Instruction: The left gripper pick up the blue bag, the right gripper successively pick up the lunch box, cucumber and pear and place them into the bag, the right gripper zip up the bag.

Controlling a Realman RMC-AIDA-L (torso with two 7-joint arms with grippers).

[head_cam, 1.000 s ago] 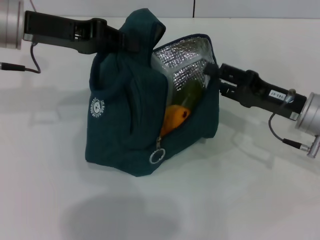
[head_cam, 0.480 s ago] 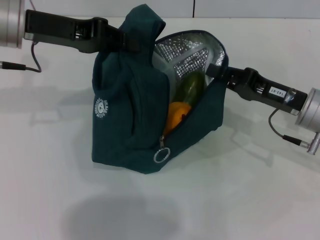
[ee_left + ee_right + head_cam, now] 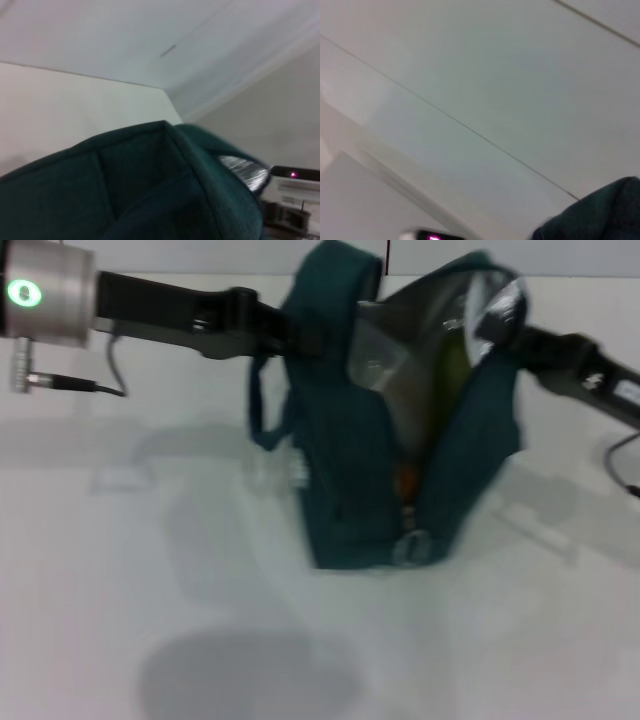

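Observation:
The blue bag [image 3: 350, 470] stands upright at the table's middle, its mouth open and showing silver lining [image 3: 395, 360]. My left gripper [image 3: 295, 330] is shut on the bag's upper rim, on its left side. My right gripper [image 3: 500, 328] is closing on the bag's right rim, with the mouth stretched wide. The green cucumber [image 3: 455, 365] shows inside, with an orange-yellow pear [image 3: 407, 480] lower in the slit. The zip's ring pull [image 3: 412, 545] hangs at the bottom of the opening. The lunch box is hidden. The left wrist view shows the bag's fabric [image 3: 150, 195].
The white table [image 3: 150, 590] spreads around the bag. A loose strap [image 3: 258, 415] hangs off the bag's left side. The right arm's cable [image 3: 625, 455] trails at the far right. The back wall is close behind the bag.
Both arms moved right with the bag. The bag shifted right, turned so its zip slit faces front, and its mouth is pulled wider. The left arm reaches further in.

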